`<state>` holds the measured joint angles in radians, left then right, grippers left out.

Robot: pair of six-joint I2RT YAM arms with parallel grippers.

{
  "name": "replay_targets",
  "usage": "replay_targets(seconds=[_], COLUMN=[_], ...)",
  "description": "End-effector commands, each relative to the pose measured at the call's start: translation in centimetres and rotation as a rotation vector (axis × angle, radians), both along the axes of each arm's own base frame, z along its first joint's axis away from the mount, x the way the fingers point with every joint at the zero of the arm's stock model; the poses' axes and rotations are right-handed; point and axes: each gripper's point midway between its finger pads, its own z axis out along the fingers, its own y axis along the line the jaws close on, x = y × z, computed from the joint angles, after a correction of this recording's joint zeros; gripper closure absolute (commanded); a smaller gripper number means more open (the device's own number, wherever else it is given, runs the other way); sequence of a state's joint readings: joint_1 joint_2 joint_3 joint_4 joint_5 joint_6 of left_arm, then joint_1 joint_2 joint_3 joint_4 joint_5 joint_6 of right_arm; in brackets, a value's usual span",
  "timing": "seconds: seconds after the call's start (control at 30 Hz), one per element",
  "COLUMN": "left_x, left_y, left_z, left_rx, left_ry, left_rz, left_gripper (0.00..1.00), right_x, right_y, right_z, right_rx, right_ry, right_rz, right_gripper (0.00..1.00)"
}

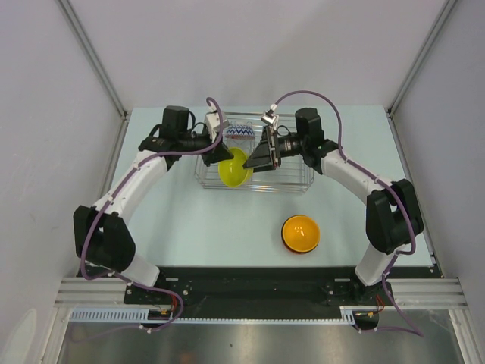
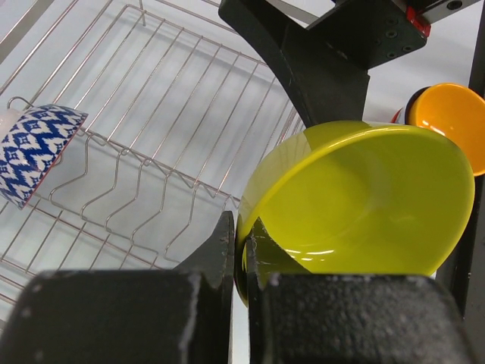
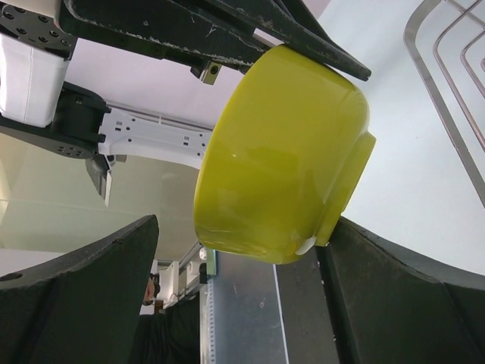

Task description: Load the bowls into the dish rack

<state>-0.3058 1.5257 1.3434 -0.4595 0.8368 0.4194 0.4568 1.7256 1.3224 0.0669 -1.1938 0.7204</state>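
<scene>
Holding the lime-yellow bowl (image 2: 364,205) by its rim, my left end effector (image 2: 241,250) is pinched fully shut on the wall. The bowl hangs tipped on edge over the near left part of the dish rack (image 2: 174,114), and the free divider slots lie just beyond it, toward the blue-patterned bowl (image 2: 38,148). My right end effector (image 3: 242,224) is spread wide on either side of the same bowl, gripping nothing; whether a finger touches it, I cannot tell.

Left gripper (image 2: 242,246): clamping tight on lime-yellow bowl (image 2: 364,197) rim.
Right gripper (image 1: 256,158): holding jaws spread wide, gripping nothing.
Arms: both reaching forward, elbows bowing outward.
</scene>
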Motion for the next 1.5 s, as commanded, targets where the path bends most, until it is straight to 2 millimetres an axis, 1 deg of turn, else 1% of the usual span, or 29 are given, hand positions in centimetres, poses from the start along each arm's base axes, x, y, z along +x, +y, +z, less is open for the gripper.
replay_targets(seconds=[0.0,0.2,0.37,0.57,0.7,0.73,0.83,0.9,1.0,1.03,1.1,1.17,1.2,1.27,1.3,1.37,1.4,1.43,1.47], left_x=[0.8,0.7,0.4,0.2,0.0,0.0,0.0,0.1,0.0,0.0,0.1,0.0,0.0,0.0,0.0,0.1,0.1,0.1,0.2], left_y=[-0.7,-0.8,-0.8,-0.7,-0.7,-0.7,-0.7,-0.7,-0.7,-0.7,-0.8,-0.8,-0.8,-0.7,-0.7,-0.7,-0.7,-0.7,-0.7], left_z=[2.8,2.4,2.1,1.9,1.9,2.0,1.9,1.8,1.7,1.6,1.6,1.6,1.6,1.5,1.6,1.6,1.5,1.5,1.4], left_rx=[-0.034,-0.034,-0.036,-0.04,-0.044,-0.045,-0.044,-0.044,-0.045,-0.045,-0.045,-0.046,-0.046,-0.044,-0.044,-0.042,-0.039,-0.039,-0.038], left_ry=[-0.085,-0.071,-0.059,-0.063,-0.06,-0.063,-0.059,-0.059,-0.055,-0.055,-0.051,-0.049,-0.052,-0.046,-0.048,-0.046,-0.04,-0.038,-0.035], left_rz=[-0.026,-0.029,-0.037,-0.027,-0.026,-0.026,-0.026,-0.025,-0.027,-0.028,-0.027,-0.029,-0.03,-0.028,-0.027,-0.024,-0.021,-0.02,-0.02], left_gripper=[1.0,1.0,1.0,1.0,1.0,1.0,1.0,1.0,1.0,1.0,1.0,1.0,1.0,1.0,1.0,1.0,1.0,0.97,0.89], right_x=[-1.2,-1.2,-1.3,-0.9,-0.6,-0.6,-0.6,-0.5,-0.5,-0.6,-0.4,-0.3,-0.3,-0.2,-0.1,0.0,0.0,0.0,0.1], right_y=[0.1,0.1,0.2,0.4,0.7,0.7,0.7,0.7,0.6,0.5,0.4,0.4,0.4,0.4,0.4,0.5,0.5,0.5,0.5], right_z=[1.1,1.5,1.8,1.8,1.7,1.7,1.8,1.8,1.9,2.0,1.9,2.0,2.2,2.2,2.2,2.1,2.2,2.1,2.2], right_rx=[0.023,0.034,0.041,0.058,0.064,0.071,0.078,0.078,0.08,0.084,0.086,0.095,0.1,0.101,0.105,0.104,0.106,0.106,0.107], right_ry=[-0.037,-0.042,-0.044,-0.031,-0.007,-0.01,-0.002,-0.004,-0.008,-0.009,-0.002,-0.003,-0.009,-0.006,-0.011,-0.01,-0.014,-0.012,-0.015], right_rz=[0.035,0.041,0.039,0.021,0.011,0.013,0.016,0.012,0.009,0.009,0.0,-0.002,-0.002,-0.002,-0.002,-0.005,-0.005,-0.005,-0.005], right_gripper=[0.0,0.0,0.05,0.05,0.1,0.15,0.22,0.25,0.32,0.36,0.4,0.47,0.53,0.57,0.63,0.71,0.77,0.8,0.82])
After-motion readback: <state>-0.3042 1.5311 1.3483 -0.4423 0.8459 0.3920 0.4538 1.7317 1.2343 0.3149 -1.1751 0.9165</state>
